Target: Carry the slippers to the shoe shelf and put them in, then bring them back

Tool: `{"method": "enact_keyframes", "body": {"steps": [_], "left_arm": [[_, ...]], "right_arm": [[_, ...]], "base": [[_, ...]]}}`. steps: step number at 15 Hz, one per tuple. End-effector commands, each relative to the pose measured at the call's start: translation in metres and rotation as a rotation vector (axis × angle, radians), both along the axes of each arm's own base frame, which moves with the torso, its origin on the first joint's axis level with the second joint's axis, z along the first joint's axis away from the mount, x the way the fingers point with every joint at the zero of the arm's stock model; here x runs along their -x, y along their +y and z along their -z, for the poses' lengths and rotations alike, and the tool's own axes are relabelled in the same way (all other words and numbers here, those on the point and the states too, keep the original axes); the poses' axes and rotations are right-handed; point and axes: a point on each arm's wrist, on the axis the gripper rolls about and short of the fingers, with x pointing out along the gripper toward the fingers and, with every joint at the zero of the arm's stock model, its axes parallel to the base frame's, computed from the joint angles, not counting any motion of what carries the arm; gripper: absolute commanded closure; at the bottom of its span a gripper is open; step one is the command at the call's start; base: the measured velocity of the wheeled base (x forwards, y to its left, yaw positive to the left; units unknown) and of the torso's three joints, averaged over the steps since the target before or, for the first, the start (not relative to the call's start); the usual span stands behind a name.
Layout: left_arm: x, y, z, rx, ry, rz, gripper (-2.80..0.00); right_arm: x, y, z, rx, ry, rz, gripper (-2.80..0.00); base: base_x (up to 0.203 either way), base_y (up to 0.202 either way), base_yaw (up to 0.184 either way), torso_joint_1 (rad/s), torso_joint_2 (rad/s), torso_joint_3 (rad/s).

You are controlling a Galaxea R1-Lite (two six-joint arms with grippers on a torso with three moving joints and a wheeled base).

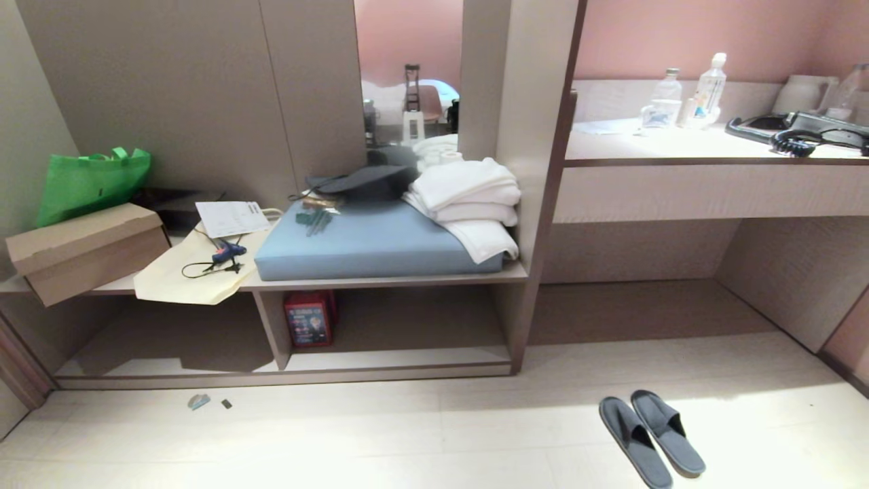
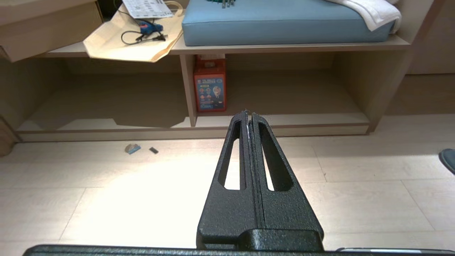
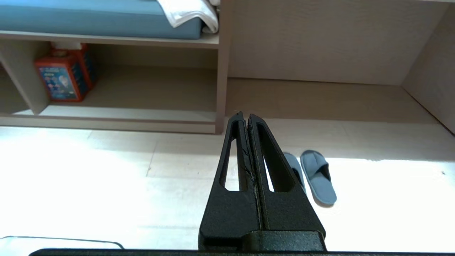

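Both my tools, left [image 2: 249, 114] and right [image 3: 244, 116], are pressed together, empty. The slippers [image 1: 650, 436] lie touching, so pinching one may drag the other short of the shelf [image 1: 397, 360].

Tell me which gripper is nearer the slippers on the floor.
Right. The right gripper hangs shut with the slippers just beside it on the floor; the left gripper, also shut, faces the shoe shelf, well away from them.

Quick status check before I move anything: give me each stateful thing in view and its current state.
slippers: side by side on the floor, not held
shoe shelf: open, holds only a red box beside the divider
left claw: shut, empty, above the floor
right claw: shut, empty, short of the slippers
towels: folded, stacked on the blue cushion
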Motion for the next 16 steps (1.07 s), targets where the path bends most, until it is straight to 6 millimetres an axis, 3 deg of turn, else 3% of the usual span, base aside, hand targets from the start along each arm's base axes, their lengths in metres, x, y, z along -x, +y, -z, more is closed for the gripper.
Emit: {"method": "enact_keyframes", "body": {"steps": [1, 16], "left_arm": [[0.0, 0.0, -0.0001, 0.0, -0.001, 0.0, 0.0], [0.0, 0.0, -0.0001, 0.0, -0.001, 0.0, 0.0]], "right_arm": [[0.0, 0.0, -0.0001, 0.0, 0.0, 0.0, 0.0], [-0.0001, 0.0, -0.0002, 0.0, 0.001, -0.001, 0.0]], "base": [[-0.192, 0.0, 0.001, 0.002, 0.0, -0.004], [-0.194, 0.0, 0.001, 0.003, 0.0, 0.003]]}}
